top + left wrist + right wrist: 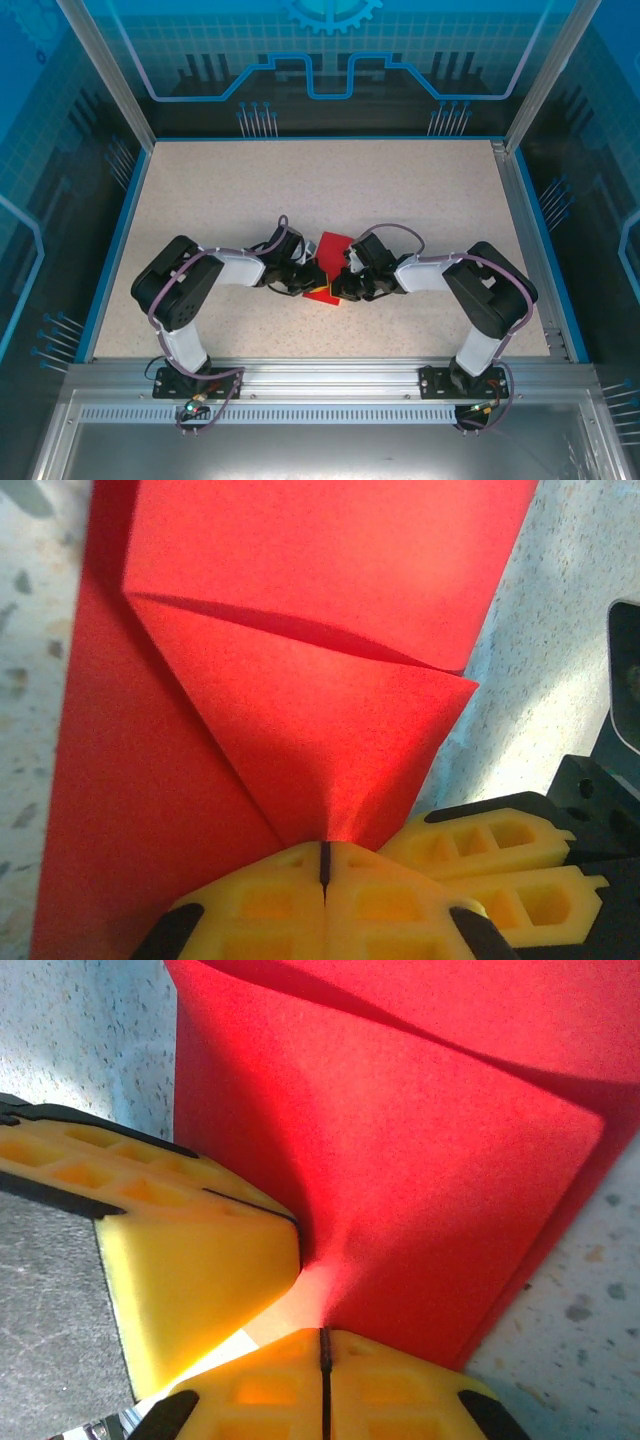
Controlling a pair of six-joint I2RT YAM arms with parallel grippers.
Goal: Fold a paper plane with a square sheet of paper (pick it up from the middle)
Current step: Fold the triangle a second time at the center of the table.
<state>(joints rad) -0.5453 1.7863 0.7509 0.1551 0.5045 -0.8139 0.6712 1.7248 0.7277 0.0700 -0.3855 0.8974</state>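
Red sheet of paper (331, 250) sits right in the middle of the speckled bench (420, 190), caught between the two arms, and it's no longer flat. In the left wrist view the sheet of paper (300, 710) shows a folded flap lifting off the layer beneath, with a dark crease line running across it and the fold narrowing down to a point. That point runs straight into the left hand (323, 852), yellow fingers pressed together with just a thin seam between them, pinching the paper. In the right wrist view the sheet of paper (420, 1180) bulges up in a curved sheet and tapers down to the right hand (324, 1338), which is also clamped shut on it. The two hands are touching, or all but touching, tip to tip, at the paper's near edge. From above, left hand (312, 283) and right hand (342, 285) meet nose to nose, both elbows bent outward.
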